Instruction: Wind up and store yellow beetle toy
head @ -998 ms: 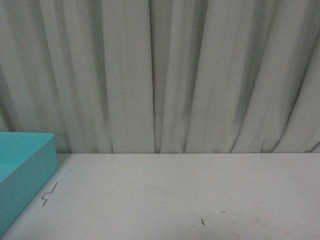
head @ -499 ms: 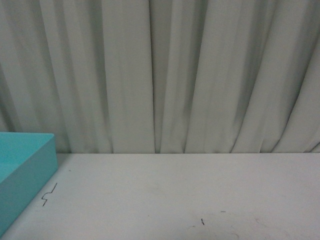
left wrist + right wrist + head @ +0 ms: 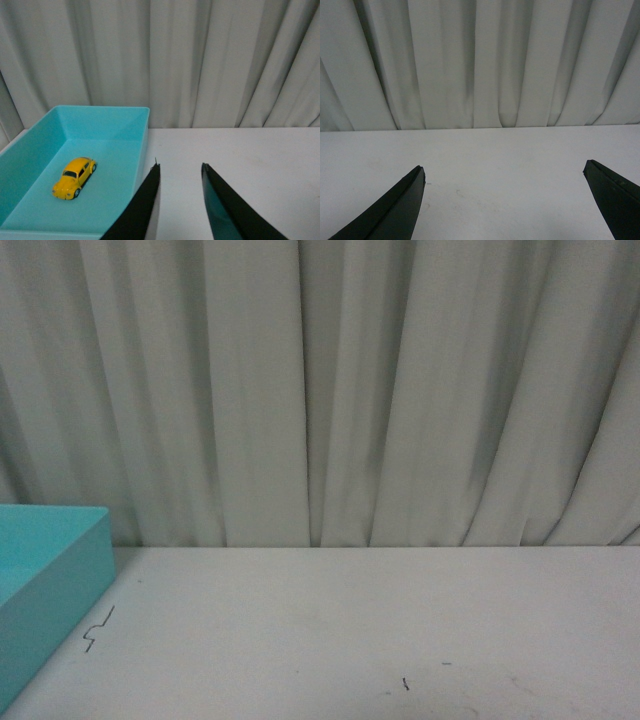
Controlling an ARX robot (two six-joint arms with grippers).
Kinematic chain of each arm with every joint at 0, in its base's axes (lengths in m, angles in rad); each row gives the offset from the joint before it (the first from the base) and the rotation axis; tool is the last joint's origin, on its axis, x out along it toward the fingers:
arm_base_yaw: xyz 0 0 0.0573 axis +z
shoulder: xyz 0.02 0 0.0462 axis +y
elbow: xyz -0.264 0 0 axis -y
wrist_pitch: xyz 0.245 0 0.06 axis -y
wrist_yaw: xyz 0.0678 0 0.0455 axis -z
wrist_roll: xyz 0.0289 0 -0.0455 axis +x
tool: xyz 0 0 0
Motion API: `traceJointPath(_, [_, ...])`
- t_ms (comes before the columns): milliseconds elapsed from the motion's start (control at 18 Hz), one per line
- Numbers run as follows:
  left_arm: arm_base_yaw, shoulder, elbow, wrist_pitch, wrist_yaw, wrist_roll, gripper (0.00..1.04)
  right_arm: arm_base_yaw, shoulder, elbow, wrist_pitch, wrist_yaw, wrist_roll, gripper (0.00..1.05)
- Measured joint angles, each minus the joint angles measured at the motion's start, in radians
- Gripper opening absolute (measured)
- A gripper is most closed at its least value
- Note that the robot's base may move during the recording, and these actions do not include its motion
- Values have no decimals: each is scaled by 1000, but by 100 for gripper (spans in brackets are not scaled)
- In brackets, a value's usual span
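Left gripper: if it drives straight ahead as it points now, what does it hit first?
Probably nothing close: ahead of the left gripper lies bare white table, then the curtain. The teal bin sits just off its line, though depth is unclear.

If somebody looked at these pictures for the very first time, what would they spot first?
Probably the yellow beetle toy, sitting on its wheels inside the turquoise box at the table's left edge. Next, the left gripper beside the box, its dark fingers apart and holding nothing. Behind everything hangs a pale pleated curtain.
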Motion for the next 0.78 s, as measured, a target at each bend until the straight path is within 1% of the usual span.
traceJointPath(333, [0,0,0,0,0,0,87,0,0,0,0,0,0,98])
traceJointPath(444, [0,0,0,0,0,0,100,0,0,0,0,0,0,98])
traceJointPath(499, [0,0,0,0,0,0,97,0,0,0,0,0,0,98])
traceJointPath(776, [0,0,0,0,0,0,98,0,0,0,0,0,0,98])
